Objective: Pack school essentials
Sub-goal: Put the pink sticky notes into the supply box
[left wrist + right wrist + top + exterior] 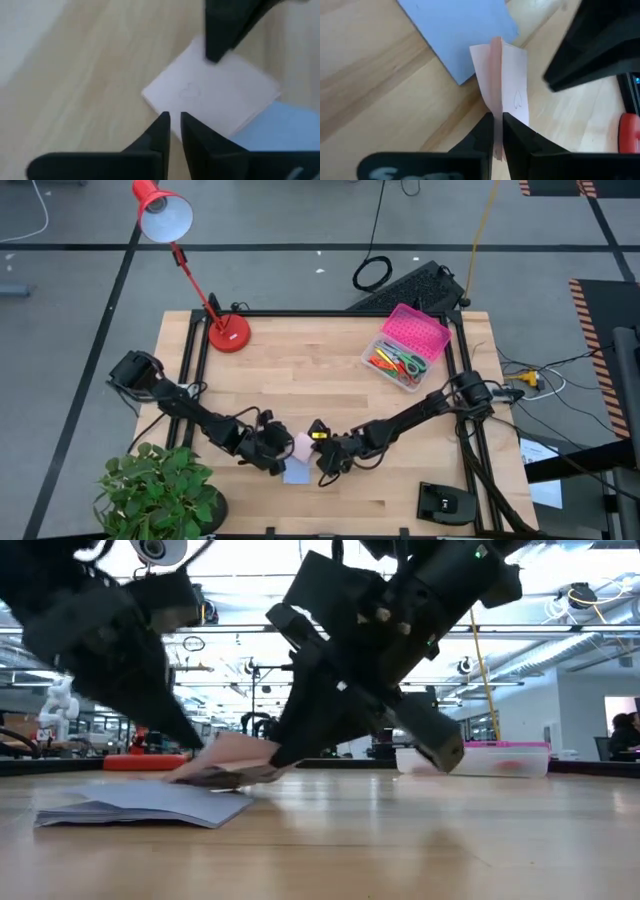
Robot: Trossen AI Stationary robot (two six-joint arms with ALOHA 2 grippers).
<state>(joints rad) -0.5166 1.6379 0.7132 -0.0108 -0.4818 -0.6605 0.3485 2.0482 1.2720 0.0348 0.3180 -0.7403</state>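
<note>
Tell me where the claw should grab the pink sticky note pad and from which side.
Grip the pink sticky note pad by its thin raised edge, coming from the right arm's side. It is tilted up off the table, partly over the lavender pad, so that edge is exposed. The right claw already pinches it there; the left claw sits at the opposite edge, fingers nearly together.

Wood table [300, 370]: red lamp [229, 333] at far left, clear box [405, 348] at far right, lavender pad [296, 472] near front, plant [160, 492] at front-left corner.
</note>
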